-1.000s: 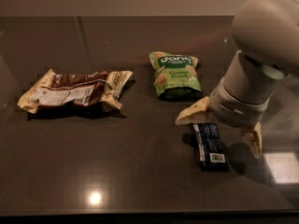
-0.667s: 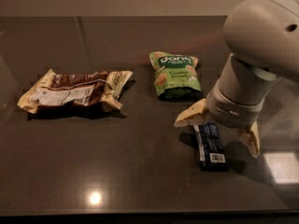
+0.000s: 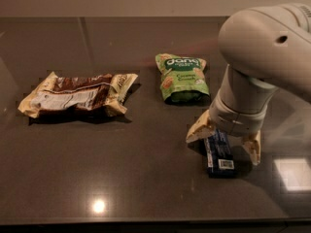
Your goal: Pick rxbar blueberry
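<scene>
The rxbar blueberry [image 3: 219, 154] is a small dark navy bar with a white barcode patch. It lies flat on the dark table at the right, its far end hidden under my wrist. My gripper [image 3: 224, 141] hangs right over it. The fingers are spread, one cream fingertip [image 3: 198, 130] to the bar's left and the other [image 3: 253, 149] to its right. The bar lies between them on the table, not squeezed.
A green "dang" pouch [image 3: 181, 76] lies just behind the bar. A large cream-and-brown crinkled bag [image 3: 77, 94] lies at the left. The dark countertop [image 3: 121, 178] shows light glare at the front and right.
The arm has shifted slightly lower over the bar. The bar and both other packages have not moved.
</scene>
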`<state>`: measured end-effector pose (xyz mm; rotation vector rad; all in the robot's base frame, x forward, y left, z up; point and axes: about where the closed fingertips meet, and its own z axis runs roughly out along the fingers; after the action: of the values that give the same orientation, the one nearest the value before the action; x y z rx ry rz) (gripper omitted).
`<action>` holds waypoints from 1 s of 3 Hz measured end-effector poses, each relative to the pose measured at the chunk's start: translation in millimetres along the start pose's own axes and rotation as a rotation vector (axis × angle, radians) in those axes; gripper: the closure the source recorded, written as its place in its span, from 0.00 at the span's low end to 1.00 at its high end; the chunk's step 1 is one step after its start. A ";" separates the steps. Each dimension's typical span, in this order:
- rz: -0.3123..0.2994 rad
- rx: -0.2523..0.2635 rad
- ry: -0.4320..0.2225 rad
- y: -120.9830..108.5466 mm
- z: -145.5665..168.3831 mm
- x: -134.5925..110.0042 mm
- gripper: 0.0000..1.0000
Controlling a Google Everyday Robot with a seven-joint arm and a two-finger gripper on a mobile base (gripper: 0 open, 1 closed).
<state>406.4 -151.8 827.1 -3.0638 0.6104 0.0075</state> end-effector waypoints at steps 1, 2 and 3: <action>-0.008 -0.022 0.005 0.5 -0.7 -0.5 0.63; -0.008 -0.022 0.005 0.4 -4.2 -0.5 0.87; 0.060 0.007 0.007 -2.0 -16.2 7.2 1.00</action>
<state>413.8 -153.0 843.3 -3.0389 0.7017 -0.0049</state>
